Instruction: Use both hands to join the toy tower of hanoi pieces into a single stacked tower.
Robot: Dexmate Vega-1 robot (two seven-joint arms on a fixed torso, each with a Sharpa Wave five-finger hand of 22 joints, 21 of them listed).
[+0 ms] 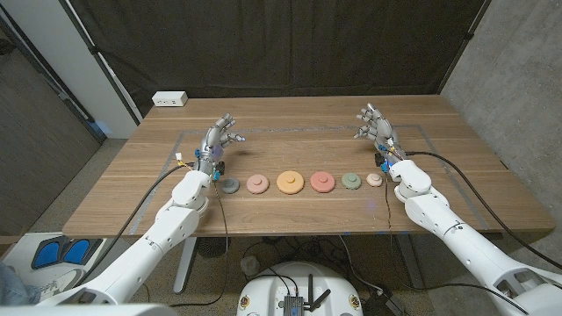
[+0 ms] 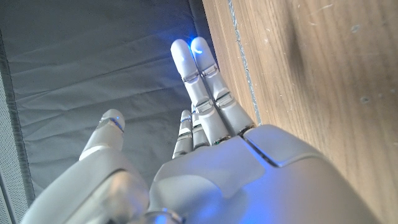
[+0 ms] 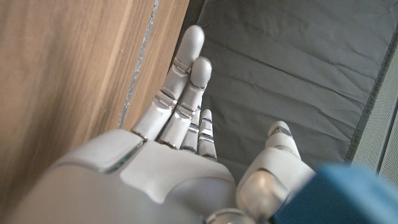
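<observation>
Several round tower pieces lie in a row across the table's middle in the head view: a grey disc (image 1: 229, 185), a pink disc (image 1: 257, 183), a large orange disc (image 1: 291, 182), a red disc (image 1: 321, 182), a green disc (image 1: 351, 181) and a small pink disc (image 1: 374, 179). My left hand (image 1: 219, 136) is raised behind the grey disc, fingers apart, holding nothing. My right hand (image 1: 375, 124) is raised behind the small pink disc, also open. In the left wrist view the left hand (image 2: 205, 155) holds its fingers straight. The right hand (image 3: 180, 143) does the same in the right wrist view.
A white power strip (image 1: 169, 99) lies at the table's far left corner. A taped rectangle outline (image 1: 290, 128) marks the work area on the wooden table (image 1: 290, 215). A dark curtain hangs behind the table.
</observation>
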